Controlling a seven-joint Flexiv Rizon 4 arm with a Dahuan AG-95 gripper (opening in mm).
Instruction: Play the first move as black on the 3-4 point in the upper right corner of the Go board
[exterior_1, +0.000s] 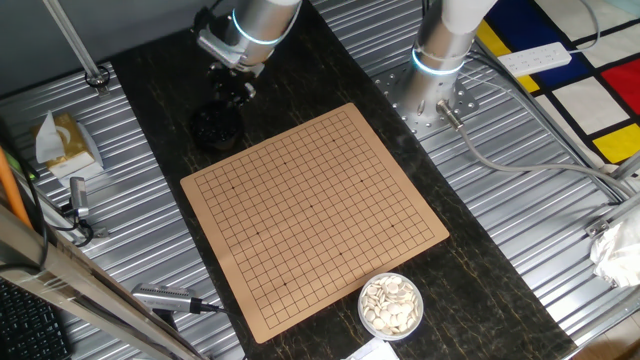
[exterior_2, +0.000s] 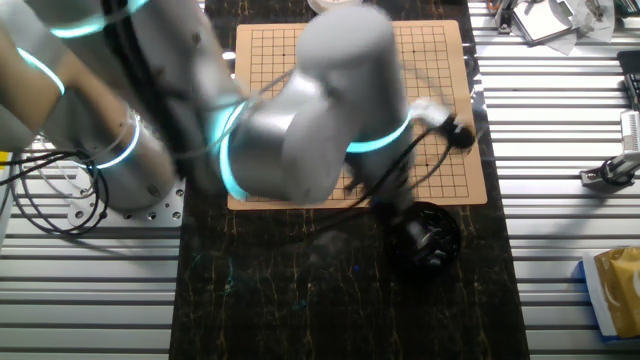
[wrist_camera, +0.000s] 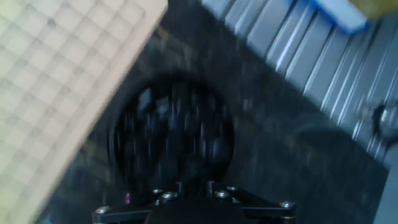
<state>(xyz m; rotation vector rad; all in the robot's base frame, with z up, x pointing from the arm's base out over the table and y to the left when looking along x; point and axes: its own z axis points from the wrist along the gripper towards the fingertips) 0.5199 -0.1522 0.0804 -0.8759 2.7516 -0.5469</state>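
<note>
A black bowl of glossy black stones stands on the dark mat just off the far left corner of the wooden Go board. The bowl also shows in the other fixed view and, blurred, in the hand view. My gripper hovers above the bowl. In the hand view its two fingertips stand a little apart with nothing between them. No single black stone can be picked out. The board carries no stones, and the 3-4 crossing bears no mark.
A glass bowl of white stones sits at the board's near corner. A second arm's base stands behind the board. A tissue box and tools lie on the ribbed metal at the left.
</note>
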